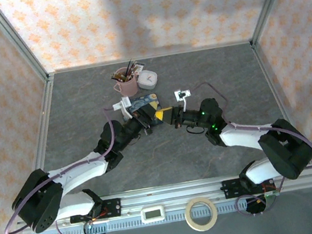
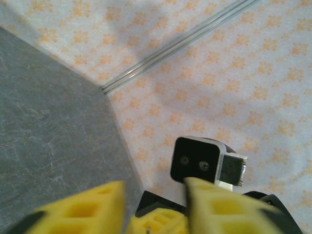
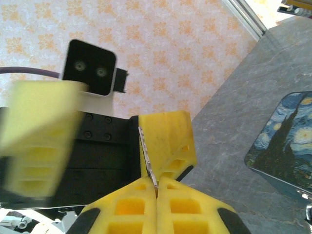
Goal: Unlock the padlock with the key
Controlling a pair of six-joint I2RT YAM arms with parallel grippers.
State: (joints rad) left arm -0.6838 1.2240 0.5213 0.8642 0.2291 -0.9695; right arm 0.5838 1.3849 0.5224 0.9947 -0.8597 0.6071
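My right gripper (image 3: 157, 181) is shut on the key (image 3: 147, 156), a thin silvery blade sticking up from between its yellow fingertips. The blade lies against one yellow finger (image 3: 168, 141) of my left gripper, whose other finger (image 3: 41, 136) is blurred and far off to the left. My left gripper (image 2: 153, 187) is open, with the right gripper's yellow fingertips (image 2: 156, 222) showing low in its gap. From above, the left gripper (image 1: 155, 117) and the right gripper (image 1: 171, 116) meet tip to tip at mid-table. The padlock is hidden.
A blue Starry Night tin (image 1: 145, 102) lies just behind the grippers and sits at the right in the right wrist view (image 3: 285, 141). Behind it stand a pink mug of brushes (image 1: 126, 85) and a white clock (image 1: 149, 79). A tape roll (image 1: 201, 214) lies on the near rail.
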